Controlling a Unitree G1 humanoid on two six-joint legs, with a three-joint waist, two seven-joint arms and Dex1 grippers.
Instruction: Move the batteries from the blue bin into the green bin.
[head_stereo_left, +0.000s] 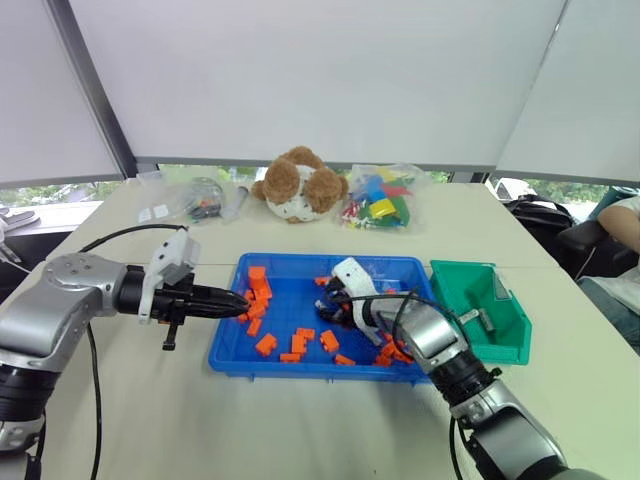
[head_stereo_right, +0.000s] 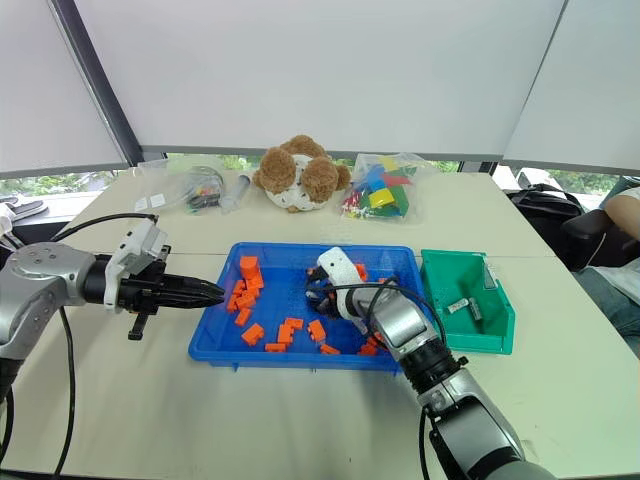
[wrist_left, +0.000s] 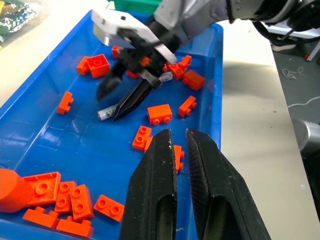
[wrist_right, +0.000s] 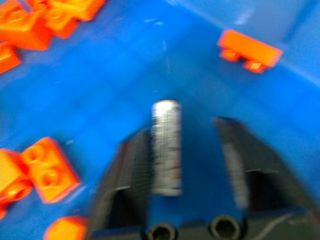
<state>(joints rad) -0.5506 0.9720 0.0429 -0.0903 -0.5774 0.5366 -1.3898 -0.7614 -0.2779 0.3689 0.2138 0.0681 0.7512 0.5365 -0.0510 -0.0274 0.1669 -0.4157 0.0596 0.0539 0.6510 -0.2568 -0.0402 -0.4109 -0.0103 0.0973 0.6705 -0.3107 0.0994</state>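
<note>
Silver metal, smooth and rigid, the battery (wrist_right: 166, 147) lies on the floor of the blue bin (head_stereo_left: 228, 338) among orange blocks (head_stereo_left: 265, 344); it looks light but likely to roll or slip, so a hold across its middle suits it best. The right gripper (wrist_right: 187, 150) straddles it with jaws part open, one finger (wrist_right: 131, 165) against the battery's side and the other standing clear, so no grip is made yet, though motion blur leaves that contact uncertain. The left gripper (wrist_left: 180, 150) hovers over the bin's left end, jaws nearly closed and empty. Two batteries already lie in the green bin (head_stereo_right: 437, 268).
</note>
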